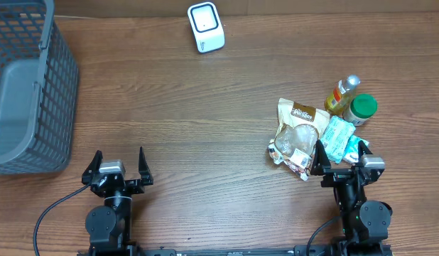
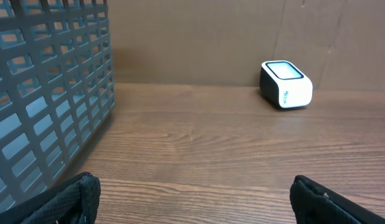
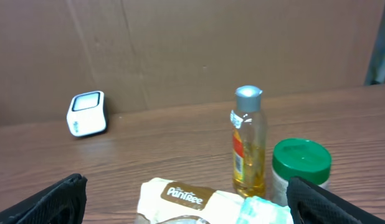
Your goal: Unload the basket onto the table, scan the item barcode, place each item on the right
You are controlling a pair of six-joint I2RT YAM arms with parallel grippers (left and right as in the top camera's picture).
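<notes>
**Items heaped at the right, both grippers open and empty**

The items lie in a small cluster at the right of the desk (image 1: pixel 205 128), just in front of the right gripper (image 1: pixel 340 153). Nearest the middle is a crinkled snack bag (image 1: pixel 297 135), cream with a clear window and a brown badge that reads "PanTree" in the right wrist view. Touching its right side is a pale teal packet (image 1: pixel 338 138); its print is too small to read. Behind them stand a slim bottle (image 3: pixel 249 143) of amber liquid with a silver cap and a red and yellow label, and a jar (image 3: pixel 301 165) with a green lid.

The white scanner (image 1: pixel 206 28), with its dark-framed window, sits at the far edge, well apart from the cluster. A grey basket (image 1: pixel 28 92) stands at the left.

The left gripper (image 1: pixel 120 156) has its jaws spread wide with nothing between them, as has the right.
</notes>
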